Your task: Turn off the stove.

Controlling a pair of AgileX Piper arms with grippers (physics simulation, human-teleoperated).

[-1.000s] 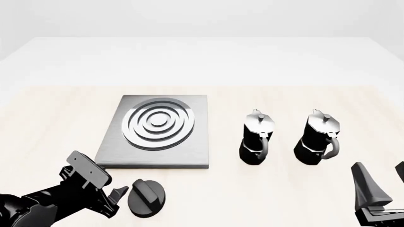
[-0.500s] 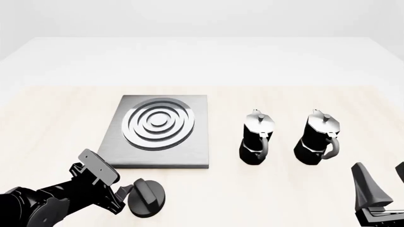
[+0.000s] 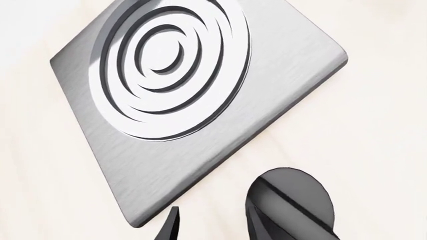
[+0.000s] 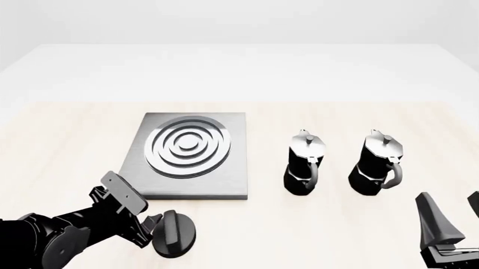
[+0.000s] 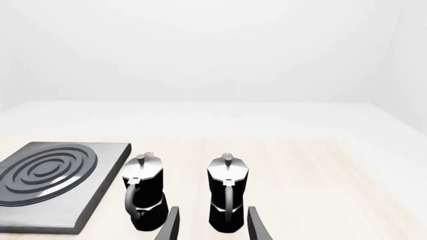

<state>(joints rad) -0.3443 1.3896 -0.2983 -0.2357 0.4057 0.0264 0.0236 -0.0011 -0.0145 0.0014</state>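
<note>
The stove is a flat grey square plate (image 4: pixel 224 182) with shiny concentric burner rings (image 4: pixel 187 145); it fills the left wrist view (image 3: pixel 180 165). Its round black knob (image 4: pixel 175 234) with a raised bar lies on the table just in front of the plate and shows in the left wrist view (image 3: pixel 291 200). My left gripper (image 4: pixel 148 225) is open and low at the knob's left edge; one fingertip (image 3: pixel 172 226) shows apart from the knob, the other blends into the knob's dark shape. My right gripper (image 5: pixel 212 226) is open and empty at the near right (image 4: pixel 451 221).
Two black-and-silver moka pots (image 4: pixel 305 163) (image 4: pixel 378 163) stand upright to the right of the stove, also in the right wrist view (image 5: pixel 143 192) (image 5: pixel 227 192). The light wooden table (image 4: pixel 337 235) ends at a white band at the back.
My left arm has moved right and forward, bringing the gripper up against the knob's left side. The knob has turned, its bar now pointing nearly front to back; the pots and the right arm have not moved.
</note>
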